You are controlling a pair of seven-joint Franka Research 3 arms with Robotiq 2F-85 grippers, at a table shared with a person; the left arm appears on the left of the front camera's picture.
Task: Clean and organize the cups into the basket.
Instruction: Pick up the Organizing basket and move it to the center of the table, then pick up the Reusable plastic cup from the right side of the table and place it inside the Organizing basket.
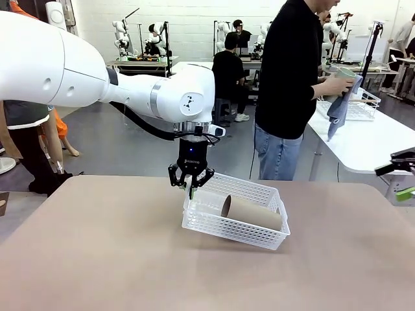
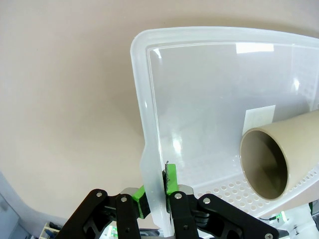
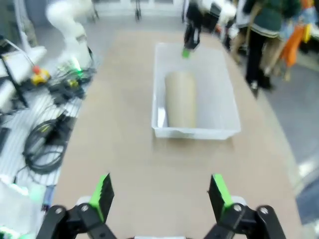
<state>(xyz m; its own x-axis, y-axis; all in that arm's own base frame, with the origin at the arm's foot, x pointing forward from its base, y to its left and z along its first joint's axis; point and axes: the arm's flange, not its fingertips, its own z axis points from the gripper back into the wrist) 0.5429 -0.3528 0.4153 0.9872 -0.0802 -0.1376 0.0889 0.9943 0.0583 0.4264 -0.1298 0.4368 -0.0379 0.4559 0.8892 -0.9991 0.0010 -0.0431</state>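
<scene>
The white mesh basket point(image 1: 235, 232) sits mid-table, and its left end looks slightly raised. My left gripper point(image 1: 190, 186) is shut on the rim of that end, with the wall pinched between the green pads point(image 2: 171, 178). One tan cup point(image 1: 253, 212) lies on its side inside, its open mouth point(image 2: 264, 164) facing the gripper. At the far right, a person holds a mint green cup point(image 1: 343, 76) against a blue-grey cloth point(image 1: 339, 110). My right gripper point(image 1: 397, 180) hangs open at the right edge, well away from the basket point(image 3: 219, 99) and the cup point(image 3: 180, 99).
The brown tabletop point(image 1: 97, 259) lies bare around the basket. A white table point(image 1: 363, 146) stands beyond the far right corner and carries a wire basket point(image 1: 363, 109). Cables and equipment point(image 3: 45, 144) lie beside the table in the right wrist view.
</scene>
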